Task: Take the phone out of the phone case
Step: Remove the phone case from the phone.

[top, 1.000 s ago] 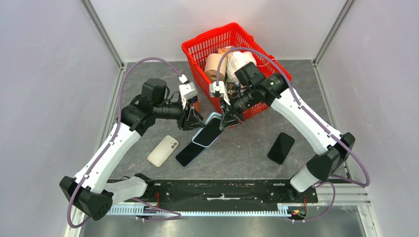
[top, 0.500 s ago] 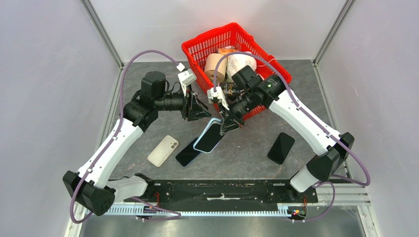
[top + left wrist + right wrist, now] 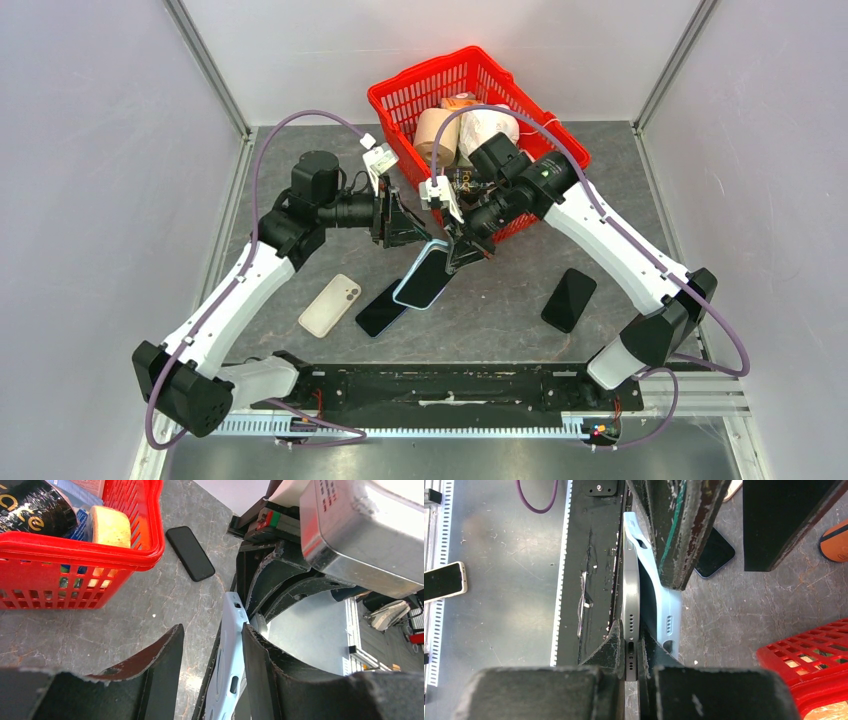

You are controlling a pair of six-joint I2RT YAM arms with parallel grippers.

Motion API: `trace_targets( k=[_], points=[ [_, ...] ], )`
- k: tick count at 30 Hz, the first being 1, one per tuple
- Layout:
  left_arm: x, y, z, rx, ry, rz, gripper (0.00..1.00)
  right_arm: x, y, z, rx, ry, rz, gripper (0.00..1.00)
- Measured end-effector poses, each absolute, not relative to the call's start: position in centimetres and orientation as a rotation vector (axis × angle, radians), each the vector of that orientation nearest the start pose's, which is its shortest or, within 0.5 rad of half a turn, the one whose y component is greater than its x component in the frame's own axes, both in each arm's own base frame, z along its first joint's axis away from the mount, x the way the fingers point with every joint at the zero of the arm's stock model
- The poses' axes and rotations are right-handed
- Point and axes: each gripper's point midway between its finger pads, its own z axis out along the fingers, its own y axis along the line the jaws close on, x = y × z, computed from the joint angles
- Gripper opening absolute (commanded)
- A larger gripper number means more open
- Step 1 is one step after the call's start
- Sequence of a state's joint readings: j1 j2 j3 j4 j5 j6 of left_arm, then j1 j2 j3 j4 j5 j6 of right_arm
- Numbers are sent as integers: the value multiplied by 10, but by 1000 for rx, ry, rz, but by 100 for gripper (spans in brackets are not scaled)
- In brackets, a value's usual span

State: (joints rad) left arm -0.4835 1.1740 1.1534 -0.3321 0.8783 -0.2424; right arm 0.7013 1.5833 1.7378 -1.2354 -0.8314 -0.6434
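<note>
Phone [image 3: 630, 605] clamped in right tool [image 3: 631, 641], left tool [image 3: 212, 636] apart around blue case [image 3: 231, 652]

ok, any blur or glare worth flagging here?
Top external: sharp, even light, soft shadows only. Left wrist: near fingers soft, red basket crisp, mild sheen on the metal box. Right wrist: fingers blurred at the bottom, phone sharp.

Gold letters ending "ce" stand on a black packet [image 3: 31, 504] in the basket [image 3: 80, 546]
</note>
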Motion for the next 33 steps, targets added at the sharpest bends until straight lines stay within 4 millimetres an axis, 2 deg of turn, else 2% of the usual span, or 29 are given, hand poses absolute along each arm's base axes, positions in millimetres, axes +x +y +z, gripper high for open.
trace_targets(
  k=[22, 33],
  points=[
    [215, -277, 309, 842, 1815, -1356, 56, 180, 297, 271, -1737, 1795, 1087, 0],
    [212, -278, 293, 845, 1839, -1365, 58, 180, 299, 272, -1726, 1819, 1098, 0]
  ],
)
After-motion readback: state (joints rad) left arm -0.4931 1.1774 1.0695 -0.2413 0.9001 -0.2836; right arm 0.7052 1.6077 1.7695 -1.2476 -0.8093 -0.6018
